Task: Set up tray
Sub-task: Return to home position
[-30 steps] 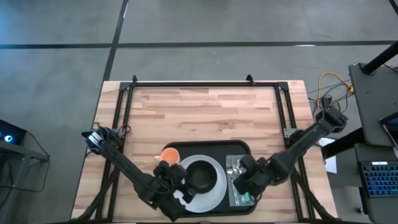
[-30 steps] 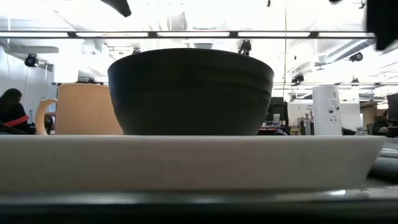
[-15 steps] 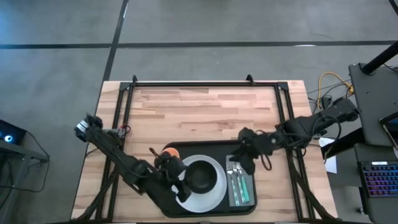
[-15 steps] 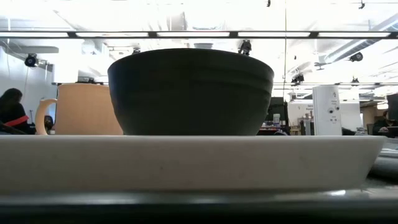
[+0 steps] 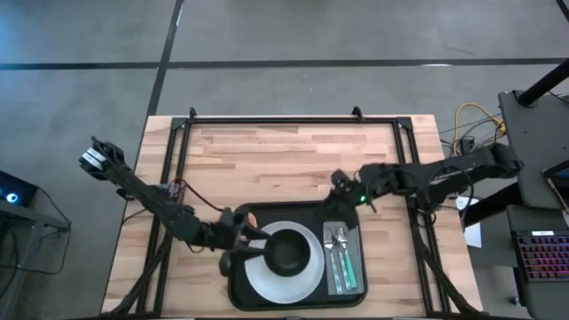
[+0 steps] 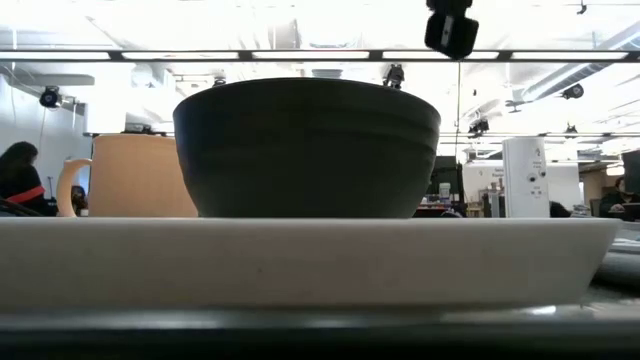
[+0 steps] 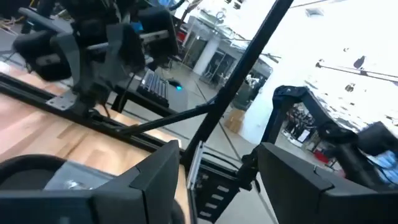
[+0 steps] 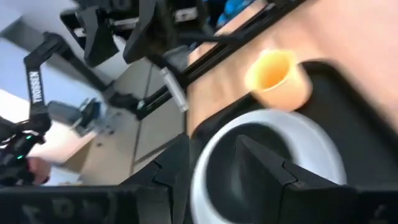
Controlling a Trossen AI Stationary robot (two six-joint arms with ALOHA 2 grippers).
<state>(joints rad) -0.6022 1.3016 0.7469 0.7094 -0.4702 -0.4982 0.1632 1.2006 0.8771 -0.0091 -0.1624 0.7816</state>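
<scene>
Both arms have drawn back from the large flat black rectangular tray, which lies fully laid at the wooden tabletop's near edge. The right end effector hovers past the tray's far corner and the left end effector over its left rim. Both have fingers apart and empty, likely because nothing is left to carry.

Flat, even ceiling light covers the table, leaving only faint, soft shadows by the left gripper and the right gripper. At table height the ceiling strips glare white behind the bowl, which reads as a dark silhouette. Beyond the left gripper's fingers the room burns out to white, and everything ahead of the right gripper's fingers is smeared with blur.
</scene>
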